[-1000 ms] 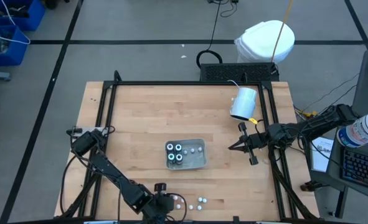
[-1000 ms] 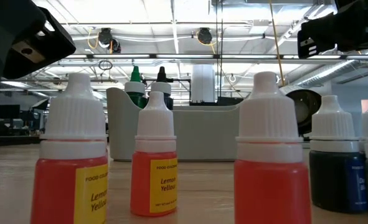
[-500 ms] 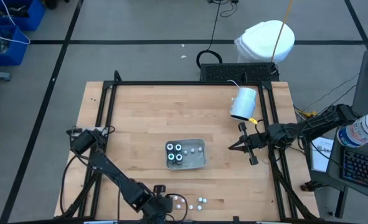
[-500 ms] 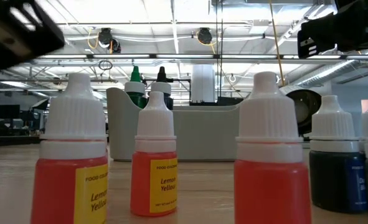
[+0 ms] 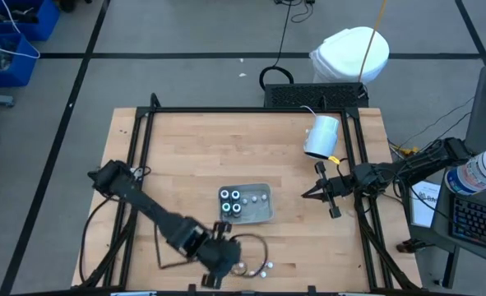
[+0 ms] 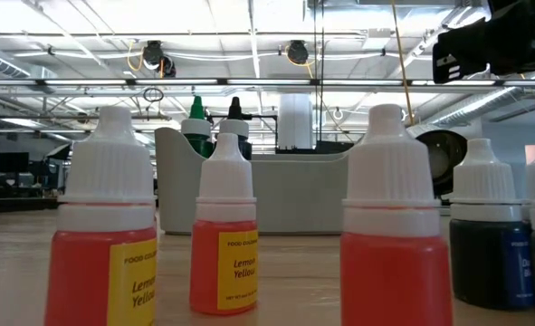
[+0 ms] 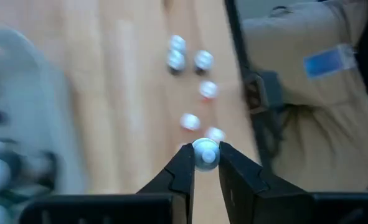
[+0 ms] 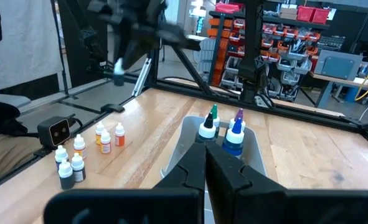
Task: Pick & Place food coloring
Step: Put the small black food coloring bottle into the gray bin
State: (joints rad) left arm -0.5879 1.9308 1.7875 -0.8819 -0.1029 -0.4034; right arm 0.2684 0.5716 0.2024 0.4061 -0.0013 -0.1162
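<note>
High view: the left end effector (image 5: pixel 226 256) hangs over the counter (image 5: pixel 185 156) near its near edge, just beside loose food coloring bottles (image 5: pixel 265 266); a grey tray (image 5: pixel 259 215) holds more bottles mid-counter. The right end effector (image 5: pixel 308 195) waits at the right.
Low view: yellow bottles (image 6: pixel 224 240) stand close.
Left wrist view: fingers (image 7: pixel 182 169) clamp a white-capped bottle (image 7: pixel 205 154).
Right wrist view: fingers (image 8: pixel 193 167) closed together, empty.

Several small food coloring bottles (image 8: pixel 235 138) with white caps stand upright in a grey tray (image 5: pixel 263 215) near the surface's middle. More stand loose near the surface's front edge: orange-filled bottles (image 6: pixel 224 234) labelled lemon yellow, and dark ones (image 8: pixel 66 174). The left tool (image 7: pixel 205 163) holds one white-capped bottle (image 7: pixel 205 153) lifted above them.
</note>
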